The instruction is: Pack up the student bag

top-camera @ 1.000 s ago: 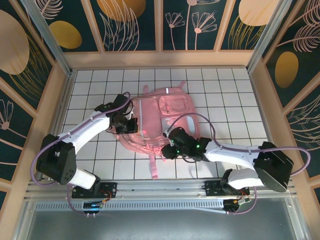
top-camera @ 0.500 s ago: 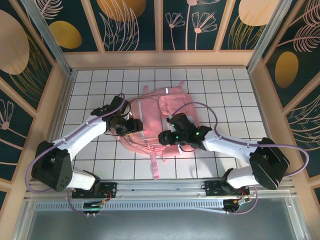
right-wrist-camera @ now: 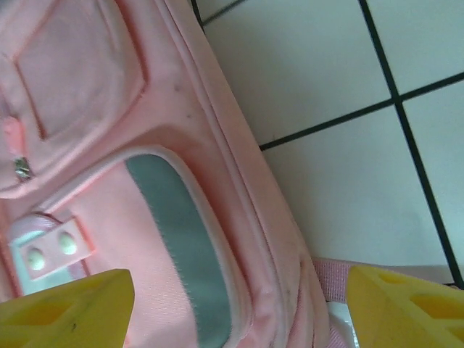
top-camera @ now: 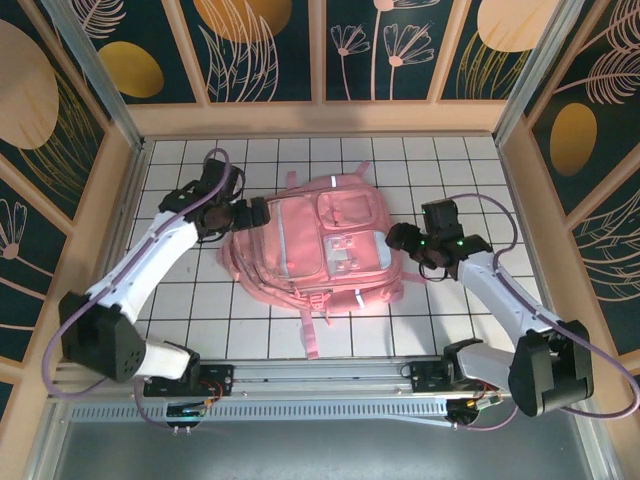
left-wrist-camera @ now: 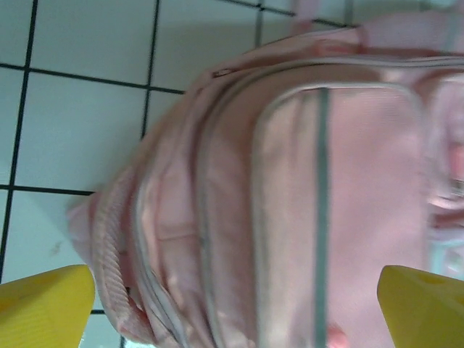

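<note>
- The student bag (top-camera: 310, 245) lies flat, front face up, at the middle of the tiled desk (top-camera: 460, 165), between the 2 arms.
- Long axis: it runs from left to right across the desk, slightly tilted. The loose straps (top-camera: 308, 335) trail toward the arm bases.
- The left tool (top-camera: 252, 216) stands at the bag's left flank, toward its far corner. Its jaws are spread wide and grip nothing. In the left wrist view, the bag's side seam and zip lines lie below, between the 2 yellow fingertips (left-wrist-camera: 43, 304).
- The right tool (top-camera: 397, 240) stands just beside the bag's right flank, about midway along it. Its jaws are well apart and empty. In the right wrist view, the bag's right edge and a grey strip (right-wrist-camera: 181, 239) lie below it.
- Judgement: the bag lies inward of each tool, so any next grasp is a short reach along the long axis. Neither arm is clearly nearer.
- Judgement: the left tool faces the zipped side seam. The right tool faces the front pocket and its zip pull (right-wrist-camera: 22, 168).
</note>
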